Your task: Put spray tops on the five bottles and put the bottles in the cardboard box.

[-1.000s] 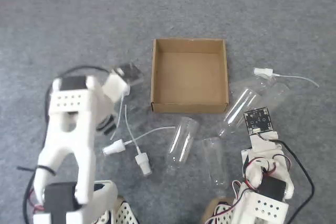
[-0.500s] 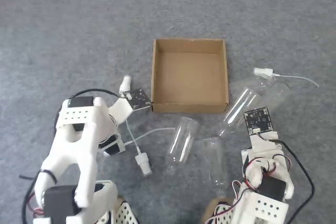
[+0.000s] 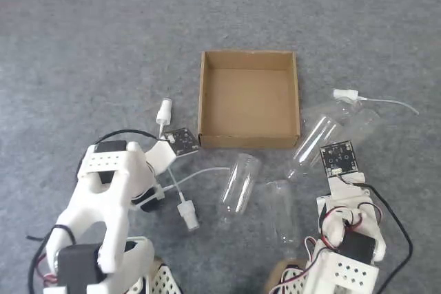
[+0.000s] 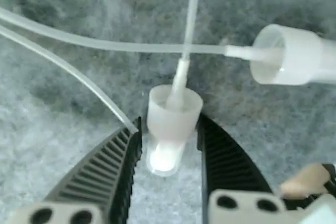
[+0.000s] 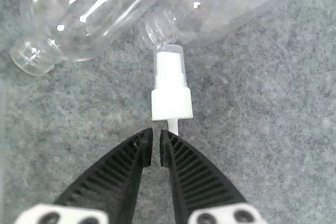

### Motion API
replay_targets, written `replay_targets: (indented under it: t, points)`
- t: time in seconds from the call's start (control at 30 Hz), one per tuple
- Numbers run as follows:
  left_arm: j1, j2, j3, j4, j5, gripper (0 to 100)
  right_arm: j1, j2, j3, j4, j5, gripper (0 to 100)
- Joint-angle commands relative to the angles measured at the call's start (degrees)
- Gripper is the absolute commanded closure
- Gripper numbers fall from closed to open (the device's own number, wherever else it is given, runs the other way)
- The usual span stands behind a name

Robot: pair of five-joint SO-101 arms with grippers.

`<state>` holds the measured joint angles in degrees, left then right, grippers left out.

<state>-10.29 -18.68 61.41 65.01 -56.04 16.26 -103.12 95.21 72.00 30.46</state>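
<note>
While the left gripper (image 4: pixel 169 124) straddles a spray top (image 4: pixel 167 153) — jaws apart — the right gripper (image 5: pixel 156 141), jaws together, points at a second spray top (image 5: pixel 171 98).

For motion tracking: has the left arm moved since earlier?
Yes: the left arm drew back along the cardboard box, from its left wall to its front corner.

White arms (image 3: pixel 103 197), black cables (image 3: pixel 135 131), ribbed black left claw (image 4: pixel 168 124)
</note>
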Motion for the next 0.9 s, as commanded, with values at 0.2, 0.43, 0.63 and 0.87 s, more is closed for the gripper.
replay_targets:
  t: [0.2, 0.43, 0.63, 0.87]
  points:
    - [-0.1, -3.0, -3.0, 3.6, -0.5, 98, 0.5, -0.8, 1.1, -1.3, -0.4, 99.2]
    - [-0.2, -3.0, -18.8, 22.9, -0.5, 99, 0.5, -0.8, 1.1, -1.3, -0.4, 99.2]
    - [-2.3, -3.0, -30.4, 32.0, -0.4, 99, 0.5, -0.8, 1.1, -1.3, -0.4, 99.2]
    - [-14.1, -2.5, -38.8, 30.9, 0.5, 99, 0.5, -0.8, 1.1, -1.3, -0.4, 99.2]
